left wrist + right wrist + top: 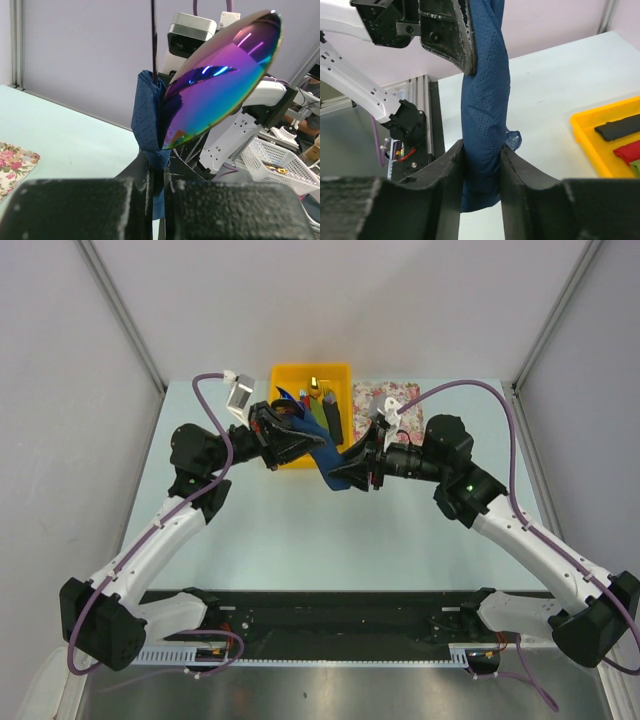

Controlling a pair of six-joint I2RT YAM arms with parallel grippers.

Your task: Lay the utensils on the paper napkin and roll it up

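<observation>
**Roll held aloft, top view, centre frame.** Above the pale-green table point(300, 540), just below the yellow plastic bin point(285, 375), I hold the paper napkin point(326, 453). It is already rolled into a navy, dimple-embossed tube around the utensils point(220, 80). I judge that more handling is left before setting it down.

- **Grip:** the left gripper point(302, 444) pinches one end and the right gripper point(342, 476) clamps the other.
- **Utensils:** the spoon bowl point(235, 60), mirror-smooth and iridescent purple-blue, protrudes beside a slim dark piece point(152, 35).

The rolled paper napkin point(322, 452) spans between the left end effector point(298, 443) and the right end effector point(338, 476), seemingly clear of the table point(300, 540), just before the bin point(283, 375). A spoon point(220, 75) sticks out of its left end. Bundles point(333, 422) lie in the bin, and the mat point(372, 395) lies right of it.
</observation>
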